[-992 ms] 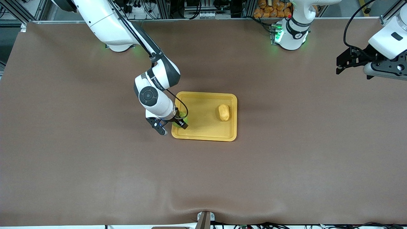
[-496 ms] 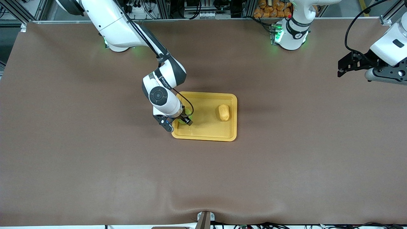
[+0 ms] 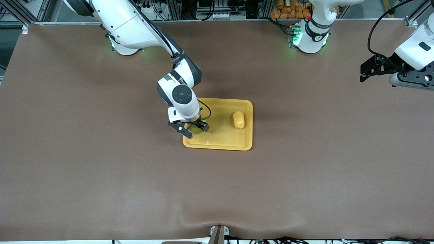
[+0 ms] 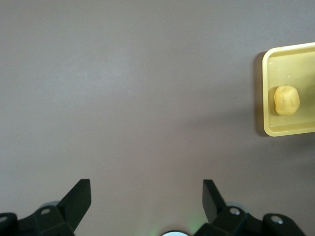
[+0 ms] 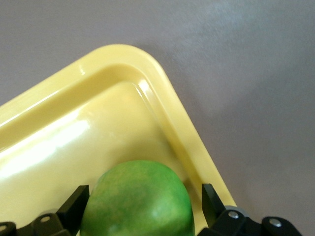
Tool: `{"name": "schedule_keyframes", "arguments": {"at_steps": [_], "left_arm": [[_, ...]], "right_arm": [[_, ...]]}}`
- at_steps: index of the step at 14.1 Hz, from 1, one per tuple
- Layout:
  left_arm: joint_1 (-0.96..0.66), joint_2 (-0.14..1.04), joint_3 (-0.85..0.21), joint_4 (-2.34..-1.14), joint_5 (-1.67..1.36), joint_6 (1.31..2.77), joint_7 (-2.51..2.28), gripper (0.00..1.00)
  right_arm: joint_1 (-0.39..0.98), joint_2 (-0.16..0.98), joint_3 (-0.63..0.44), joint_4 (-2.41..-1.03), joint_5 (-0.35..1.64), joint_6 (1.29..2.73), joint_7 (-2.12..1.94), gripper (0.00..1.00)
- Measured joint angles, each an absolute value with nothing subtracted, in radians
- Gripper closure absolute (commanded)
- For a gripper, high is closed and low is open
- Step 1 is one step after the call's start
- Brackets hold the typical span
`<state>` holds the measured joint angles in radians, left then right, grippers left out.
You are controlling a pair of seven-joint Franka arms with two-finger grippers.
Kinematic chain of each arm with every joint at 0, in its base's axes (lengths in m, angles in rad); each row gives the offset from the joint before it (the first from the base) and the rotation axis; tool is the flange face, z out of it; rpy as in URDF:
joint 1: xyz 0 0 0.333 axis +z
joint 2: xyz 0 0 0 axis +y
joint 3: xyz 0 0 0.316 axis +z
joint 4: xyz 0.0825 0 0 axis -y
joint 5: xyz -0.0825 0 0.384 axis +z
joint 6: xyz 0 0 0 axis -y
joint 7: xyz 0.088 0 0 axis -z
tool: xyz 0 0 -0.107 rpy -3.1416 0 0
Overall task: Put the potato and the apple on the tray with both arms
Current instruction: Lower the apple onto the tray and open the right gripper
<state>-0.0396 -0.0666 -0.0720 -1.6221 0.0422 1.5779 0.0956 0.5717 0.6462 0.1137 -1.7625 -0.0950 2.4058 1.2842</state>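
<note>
The yellow-orange tray (image 3: 220, 144) lies mid-table. The potato (image 3: 238, 120) rests in it toward the left arm's end. The green apple (image 3: 196, 128) sits in the tray's corner toward the right arm's end, nearer the front camera. My right gripper (image 3: 194, 129) is low over that corner, open, its fingers standing on either side of the apple (image 5: 138, 201) beside the tray rim (image 5: 162, 103). My left gripper (image 3: 368, 69) hangs open and empty over bare table at the left arm's end; its wrist view shows the potato (image 4: 286, 100) on the tray (image 4: 290, 129) far off.
A brown cloth (image 3: 101, 162) covers the whole table. A pile of orange items (image 3: 291, 8) sits past the table's back edge near the left arm's base. A small bracket (image 3: 218, 234) sticks up at the near edge.
The right arm has carried the apple from the tray's edge in over its corner, and its jaws now stand apart around the fruit. The left arm has hardly moved.
</note>
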Motion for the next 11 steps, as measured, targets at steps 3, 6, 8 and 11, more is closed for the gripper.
{"name": "schedule_keyframes", "arguments": {"at_steps": [3, 6, 8, 11], "left_arm": [[-0.04, -0.067, -0.072, -1.622, 0.042, 1.578, 0.096, 0.0], [-0.04, -0.067, -0.072, -1.622, 0.042, 1.578, 0.096, 0.0], [-0.04, -0.067, -0.073, -1.622, 0.042, 1.578, 0.096, 0.0], [-0.04, -0.067, -0.075, -1.62, 0.042, 1.578, 0.096, 0.0]], "right_arm": [[0.571, 0.646, 0.109, -1.738, -0.1, 2.356, 1.284, 0.0], [0.564, 0.644, 0.104, -1.647, -0.088, 2.201, 1.284, 0.0], [0.555, 0.639, 0.102, -1.618, -0.084, 2.166, 1.284, 0.0], [0.534, 0.627, 0.101, -1.597, -0.047, 2.163, 1.284, 0.0]]}}
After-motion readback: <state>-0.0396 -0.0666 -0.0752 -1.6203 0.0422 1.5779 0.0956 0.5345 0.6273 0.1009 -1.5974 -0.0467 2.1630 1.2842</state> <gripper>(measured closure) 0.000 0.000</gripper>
